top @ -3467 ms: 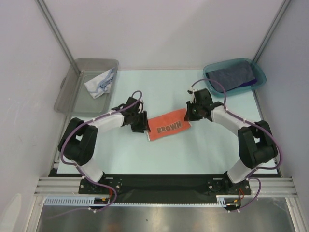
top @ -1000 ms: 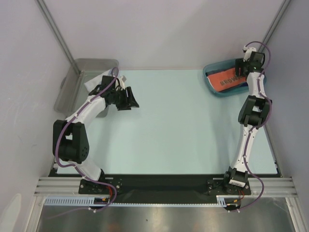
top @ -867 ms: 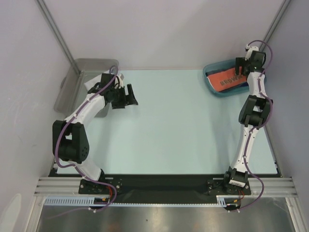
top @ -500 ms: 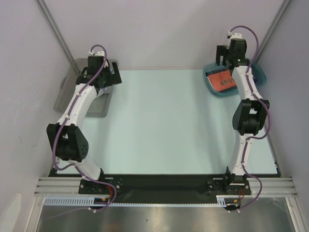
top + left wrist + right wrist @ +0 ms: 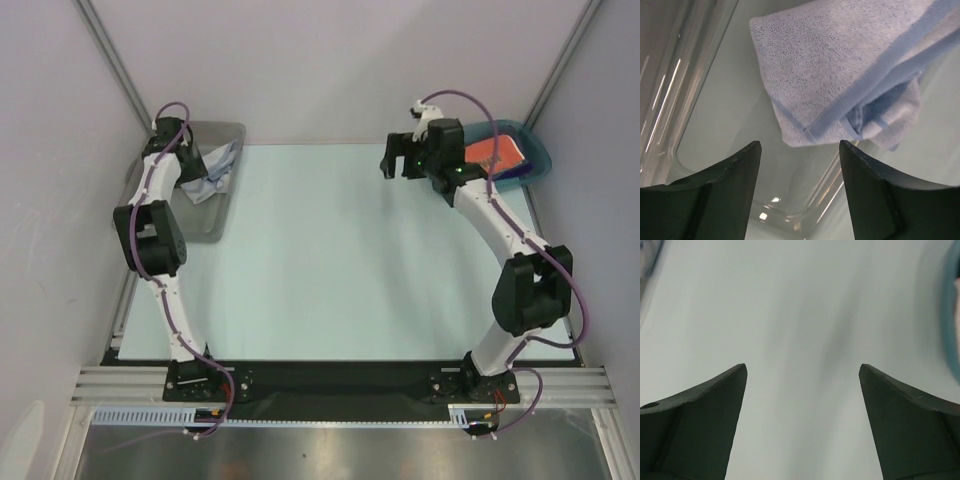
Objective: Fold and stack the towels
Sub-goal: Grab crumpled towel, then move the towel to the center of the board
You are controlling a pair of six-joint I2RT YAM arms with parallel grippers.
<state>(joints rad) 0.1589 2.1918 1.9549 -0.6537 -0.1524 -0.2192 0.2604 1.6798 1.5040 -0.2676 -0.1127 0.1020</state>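
Note:
A pale white and light-blue towel (image 5: 214, 170) lies crumpled in the grey bin (image 5: 150, 200) at the back left. In the left wrist view this pale towel (image 5: 840, 65) fills the upper part of the picture. My left gripper (image 5: 187, 163) (image 5: 800, 146) hangs open over the bin just short of the towel, nothing between its fingers. An orange-red towel (image 5: 495, 153) lies folded in the teal bin (image 5: 537, 165) at the back right. My right gripper (image 5: 398, 162) (image 5: 802, 369) stands open and empty above the bare table, left of the teal bin.
The light table top (image 5: 330, 260) spreads between the two bins. The grey bin's clear wall (image 5: 685, 100) runs along the left of the left wrist view. The teal bin's rim (image 5: 951, 315) shows at the right edge of the right wrist view. Walls close in the back and sides.
My right gripper let go of the orange-red towel in the teal bin and swung left over the table. My left gripper rose and turned over the grey bin. Both opened wider.

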